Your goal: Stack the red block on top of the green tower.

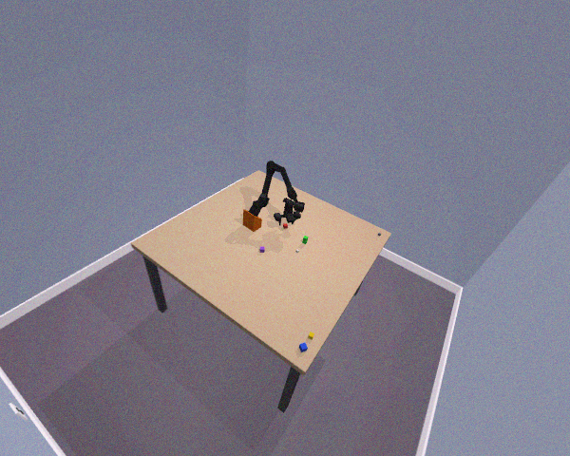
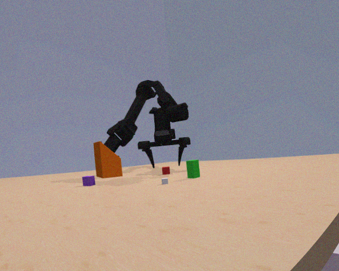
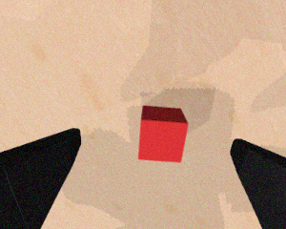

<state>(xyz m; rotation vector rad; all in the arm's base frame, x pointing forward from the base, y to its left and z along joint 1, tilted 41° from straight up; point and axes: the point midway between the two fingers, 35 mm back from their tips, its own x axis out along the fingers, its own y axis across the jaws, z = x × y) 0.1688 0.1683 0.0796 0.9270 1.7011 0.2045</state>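
Observation:
The small red block (image 1: 285, 225) (image 2: 165, 170) (image 3: 162, 134) lies on the table (image 1: 256, 289) (image 2: 164, 227). My gripper (image 1: 286, 219) (image 2: 165, 165) (image 3: 157, 141) is open and points straight down over the block. Its fingertips hang just above the table, one on each side of the block, not touching it. In the wrist view the block sits midway between the two dark fingers. The green tower (image 1: 305, 239) (image 2: 192, 169) stands upright a short way to the right of the block in the exterior view.
An orange wedge (image 1: 251, 219) (image 2: 106, 161) stands by the arm's base. A purple cube (image 1: 261, 249) (image 2: 88, 180) and a tiny white cube (image 1: 296, 251) (image 2: 164, 180) lie nearby. A blue cube (image 1: 303, 347) and a yellow cube (image 1: 311, 334) lie near the table's front corner.

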